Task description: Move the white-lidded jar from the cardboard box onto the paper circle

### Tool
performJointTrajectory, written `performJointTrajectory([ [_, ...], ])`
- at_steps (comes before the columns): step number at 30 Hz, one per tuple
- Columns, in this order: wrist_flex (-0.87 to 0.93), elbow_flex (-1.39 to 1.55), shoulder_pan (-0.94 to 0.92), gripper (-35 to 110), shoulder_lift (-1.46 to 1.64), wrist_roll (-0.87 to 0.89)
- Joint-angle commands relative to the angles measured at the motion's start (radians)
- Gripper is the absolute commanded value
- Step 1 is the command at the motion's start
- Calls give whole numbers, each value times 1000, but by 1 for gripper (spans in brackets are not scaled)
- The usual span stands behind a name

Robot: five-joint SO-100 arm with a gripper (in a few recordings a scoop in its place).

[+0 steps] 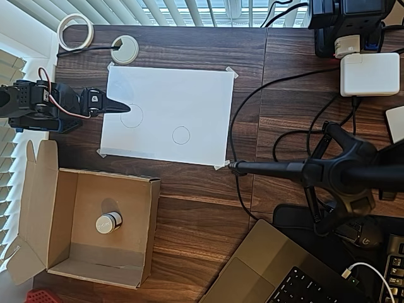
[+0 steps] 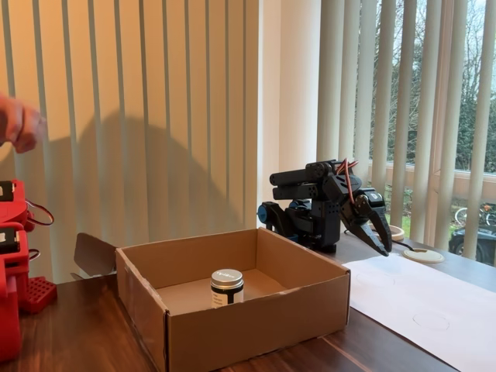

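The white-lidded jar [image 1: 108, 223] sits in the cardboard box [image 1: 146, 233] at the lower left of the overhead view. The jaws of the gripper [image 1: 124, 108] are closed and hold nothing, up at the left over the paper. Nothing has started; I think the arm must go to the box, open, and grab the jar for the paper circle [image 1: 181, 135].

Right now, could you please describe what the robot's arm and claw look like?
The arm is built of black, blocky servo housings with a touch of blue low at its base. Thin red and pale wires loop over its upper joints. The claw is black too, tapering to a slim, pointed tip like a beak. I cannot read the small white label near the claw.
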State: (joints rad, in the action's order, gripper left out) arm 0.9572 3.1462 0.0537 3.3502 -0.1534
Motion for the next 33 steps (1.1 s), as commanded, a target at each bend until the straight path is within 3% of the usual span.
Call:
performJointTrajectory([
  [1,8,-17,11,0,64,-14],
  [33,8,-17,11,0,64,-15],
])
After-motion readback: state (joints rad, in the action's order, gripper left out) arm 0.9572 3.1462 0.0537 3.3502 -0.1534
